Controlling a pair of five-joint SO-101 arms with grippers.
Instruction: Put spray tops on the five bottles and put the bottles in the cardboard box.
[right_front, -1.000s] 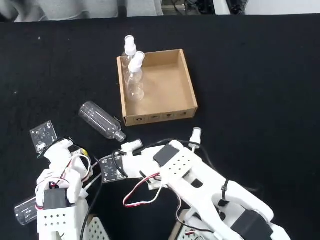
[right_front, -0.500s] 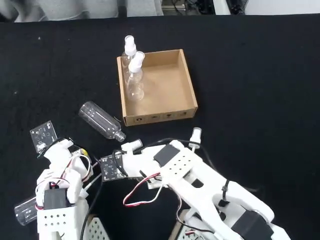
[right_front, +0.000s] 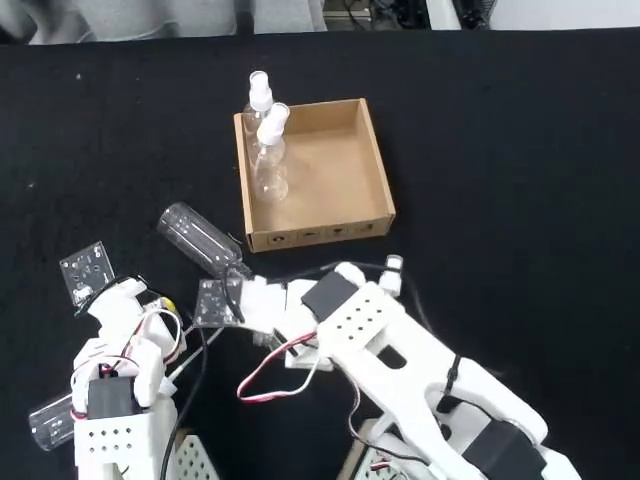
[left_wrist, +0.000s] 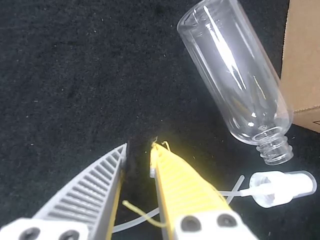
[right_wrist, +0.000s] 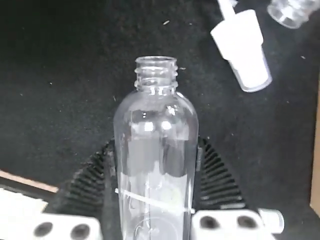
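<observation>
On the black table (right_front: 520, 150): a cardboard box (right_front: 330, 170) sits open-topped at about 12 o'clock from the two arms.
Inside the box: a capped bottle (right_front: 270, 150) stands against the 9 o'clock wall with its white spray top on.
Box corner: a second capped bottle (right_front: 258, 98) is at the 11 o'clock corner. I cannot tell whether it is inside or just behind the wall.
Lying bottle (right_front: 200, 240): clear and uncapped, it rests on its side at 8 o'clock of the box, just beside the box wall, with its open mouth toward the arms.
Loose spray top (left_wrist: 282, 187): white with a thin dip tube, it lies on the cloth just beside the lying bottle's mouth, apart from it.
Second spray top (right_front: 392, 268): small and white, it is at 5 o'clock of the box, right beside the right arm (right_front: 400, 350).
Corner bottle (right_front: 50, 420): clear and on its side at 7 o'clock of the table, partly under the left arm's base (right_front: 115, 430).
Right gripper (right_wrist: 155, 145): its two black ribbed fingers are pressed against both sides of the held bottle (right_wrist: 152, 125), which is clear and uncapped, with its threaded neck pointing away from the wrist.
Left gripper (left_wrist: 139, 147): its grey and yellow fingers are a narrow gap apart with nothing between them, low over the cloth near the lying bottle.
</observation>
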